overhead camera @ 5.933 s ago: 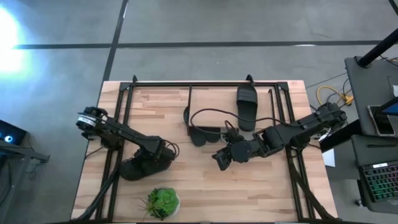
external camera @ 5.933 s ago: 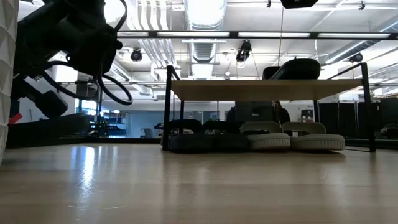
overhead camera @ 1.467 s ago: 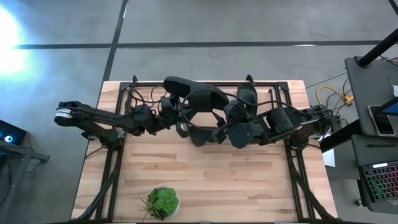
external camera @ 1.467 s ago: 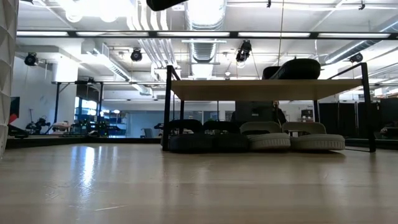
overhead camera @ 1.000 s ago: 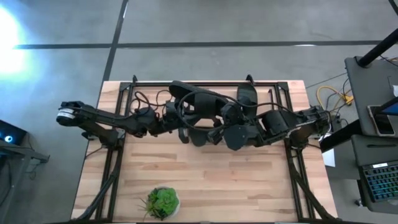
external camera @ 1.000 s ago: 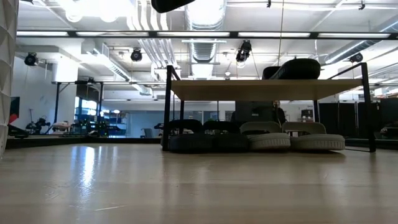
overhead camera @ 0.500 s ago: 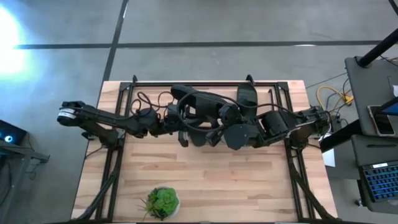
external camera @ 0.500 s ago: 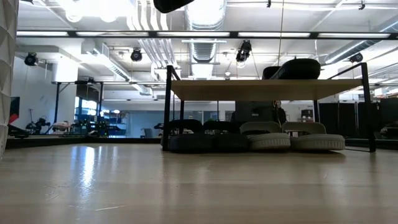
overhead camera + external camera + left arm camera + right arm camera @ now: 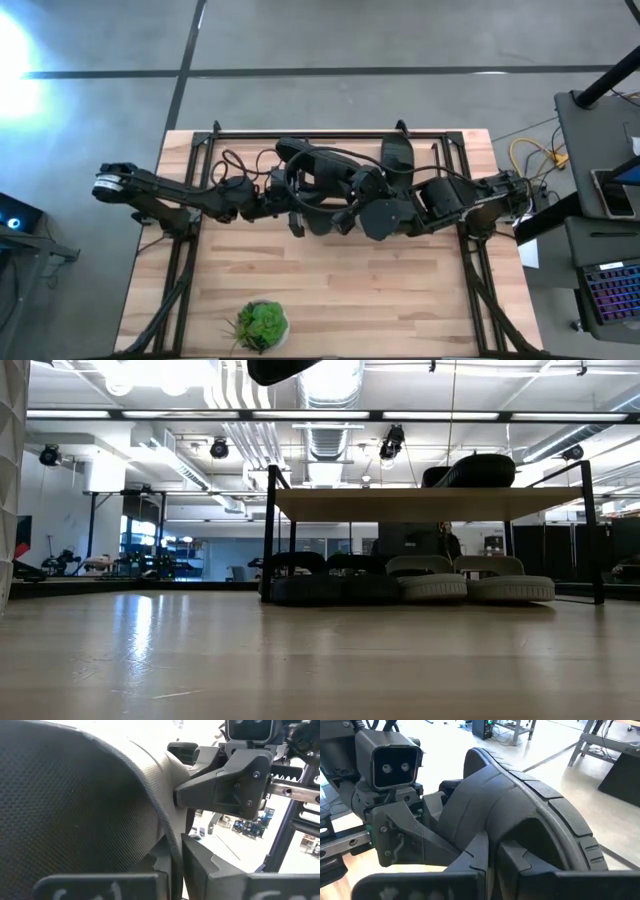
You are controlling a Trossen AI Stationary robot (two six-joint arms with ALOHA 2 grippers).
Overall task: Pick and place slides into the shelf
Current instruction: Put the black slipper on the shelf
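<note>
Left tool [image 9: 292,192]: closed on the black slide [image 9: 322,165], held aloft above the shelf [image 9: 425,503].
Black slide: light, springy foam; the strap edge looks the surest hold.
Right tool [image 9: 345,205]: clamped on the same slide's strap.

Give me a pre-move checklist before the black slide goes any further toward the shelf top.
1. Left gripper shut on the black slide: ok, jaws pinch its strap in the left wrist view.
2. Right gripper shut on the same slide: ok, jaws closed over its strap edge in the right wrist view.
3. Slide lifted off the shelf: ok, it hangs high above the board in the low view.
4. Free spot on the top board: ok in the high view, left of the other black slide already lying there.
5. Lower level filled: ok, four slides sit under the board.
6. Plant out of the way: ok, at the table's near edge.
</note>
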